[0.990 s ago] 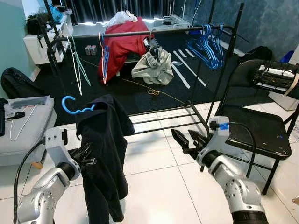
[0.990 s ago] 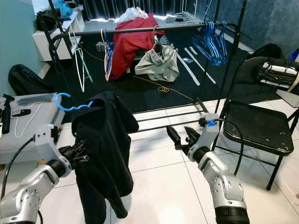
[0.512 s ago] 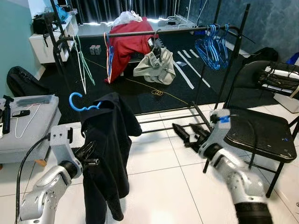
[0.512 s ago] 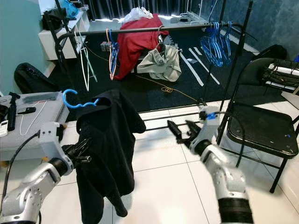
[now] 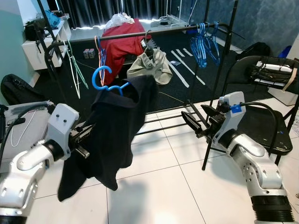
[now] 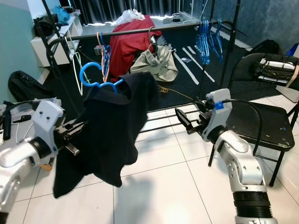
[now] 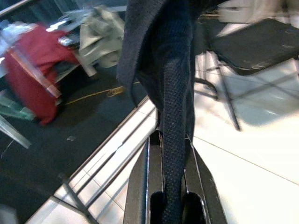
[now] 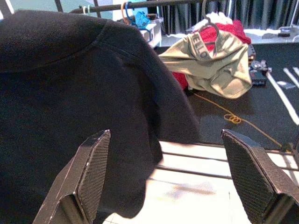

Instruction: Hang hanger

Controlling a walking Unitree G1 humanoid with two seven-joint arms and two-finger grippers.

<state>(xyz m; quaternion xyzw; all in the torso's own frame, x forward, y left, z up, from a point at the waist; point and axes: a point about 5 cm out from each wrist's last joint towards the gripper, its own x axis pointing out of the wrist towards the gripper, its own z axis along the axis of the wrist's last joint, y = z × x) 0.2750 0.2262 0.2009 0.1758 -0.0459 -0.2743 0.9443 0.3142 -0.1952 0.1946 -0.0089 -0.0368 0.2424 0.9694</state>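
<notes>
Lifted higher now, the black sweater [image 5: 112,130] on its blue hanger [image 5: 106,79] nears the rail [image 5: 140,33]; left gripper [image 7: 169,186] pinches its fabric, right gripper [image 8: 168,172] gapes empty, ready to help

Blue hanger [image 5: 106,80] carries a black garment [image 5: 114,130], tilted below the rack rail [image 5: 140,33].

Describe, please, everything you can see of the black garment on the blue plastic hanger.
The black knit garment drapes from a blue plastic hanger, whose hook stands free above the collar. It hangs in loose folds, tilted, its hem clear of the white tiled floor. The left gripper pinches a fold of its fabric; the right gripper is open beside it, not touching.
</notes>
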